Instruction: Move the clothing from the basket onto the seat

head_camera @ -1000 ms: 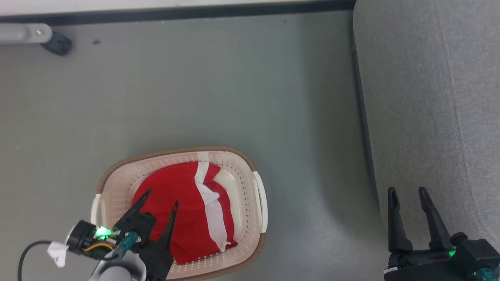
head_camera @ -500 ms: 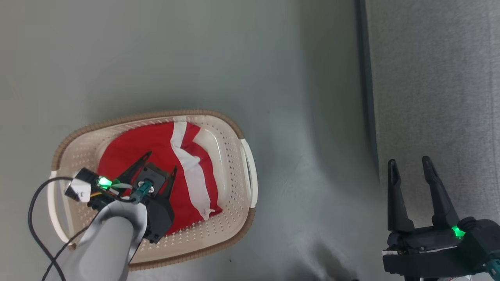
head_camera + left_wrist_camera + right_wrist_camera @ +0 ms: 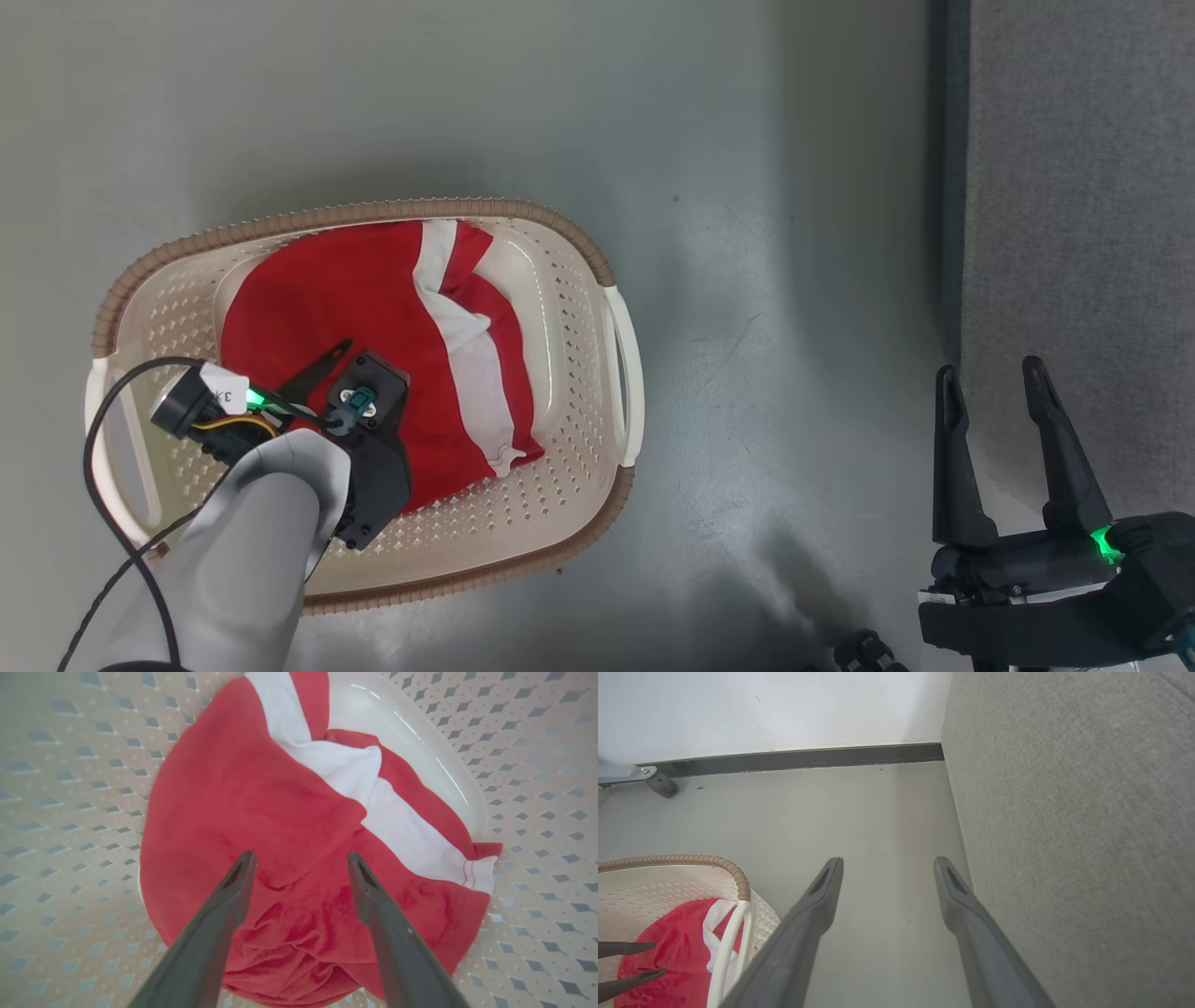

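The red-and-white clothing [image 3: 289, 802] lies bunched in the bottom of the laundry basket [image 3: 373, 213], right under the left gripper [image 3: 300, 856]. That claw is spread wide, with a ridge of red folds sitting between its two dark fingers. Nothing is pinched yet, and I cannot tell whether the tips touch the cloth. The white stripe runs off to that claw's right, with bare basket bottom beyond it.

Over to the right gripper [image 3: 990, 369]: it is splayed and empty above the grey floor [image 3: 747, 140], well apart from the basket. The grey sofa seat [image 3: 1083, 233] is just beside its right finger, and the stretch in view is plain weave.

By my reading nothing is delivered and the first grab is pending. Closing, lifting, carrying and dropping all remain. I cannot tell how many garments are in that heap.
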Controlling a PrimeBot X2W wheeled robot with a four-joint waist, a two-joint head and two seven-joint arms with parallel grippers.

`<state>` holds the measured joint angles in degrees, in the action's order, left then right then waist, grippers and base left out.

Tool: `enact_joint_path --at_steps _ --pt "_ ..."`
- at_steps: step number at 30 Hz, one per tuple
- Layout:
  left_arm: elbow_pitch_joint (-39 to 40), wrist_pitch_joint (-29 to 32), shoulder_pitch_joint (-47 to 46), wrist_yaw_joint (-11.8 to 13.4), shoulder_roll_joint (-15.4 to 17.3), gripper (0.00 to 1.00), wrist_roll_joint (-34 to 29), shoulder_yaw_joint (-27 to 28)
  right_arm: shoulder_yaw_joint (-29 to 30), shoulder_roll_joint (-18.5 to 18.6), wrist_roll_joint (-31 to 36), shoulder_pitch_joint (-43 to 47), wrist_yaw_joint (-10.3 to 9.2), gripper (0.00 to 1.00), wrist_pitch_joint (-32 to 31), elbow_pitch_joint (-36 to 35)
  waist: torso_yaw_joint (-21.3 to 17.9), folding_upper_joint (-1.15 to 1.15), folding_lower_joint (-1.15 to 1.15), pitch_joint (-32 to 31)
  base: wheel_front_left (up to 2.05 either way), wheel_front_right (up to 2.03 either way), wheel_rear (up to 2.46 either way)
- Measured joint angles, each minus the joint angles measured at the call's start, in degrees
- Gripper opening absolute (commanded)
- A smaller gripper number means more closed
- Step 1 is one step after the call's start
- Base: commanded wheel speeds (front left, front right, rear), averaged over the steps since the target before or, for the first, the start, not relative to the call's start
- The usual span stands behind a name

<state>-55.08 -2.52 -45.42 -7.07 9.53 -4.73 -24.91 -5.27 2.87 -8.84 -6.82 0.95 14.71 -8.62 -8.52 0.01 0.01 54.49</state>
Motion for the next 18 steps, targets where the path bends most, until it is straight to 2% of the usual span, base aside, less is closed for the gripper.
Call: enact_joint_path --at_steps 15,18 --pt "-8.09 3.15 -6.53 0.01 -3.33 1.00 -2.52 -2.75 -0.78 0.00 1.98 0.26 -0.01 1.00 0.00 -3.04 0.29 0.00 -0.01 2.40 0.00 0.00 0.00" --pt "-9.80 4.32 -7.22 0.68 -3.71 1.00 -2.64 -2.79 -1.23 0.00 2.26 0.31 -0.01 1.00 0.00 -4.10 0.20 -0.01 -0.01 2.50 0.00 0.00 0.00"
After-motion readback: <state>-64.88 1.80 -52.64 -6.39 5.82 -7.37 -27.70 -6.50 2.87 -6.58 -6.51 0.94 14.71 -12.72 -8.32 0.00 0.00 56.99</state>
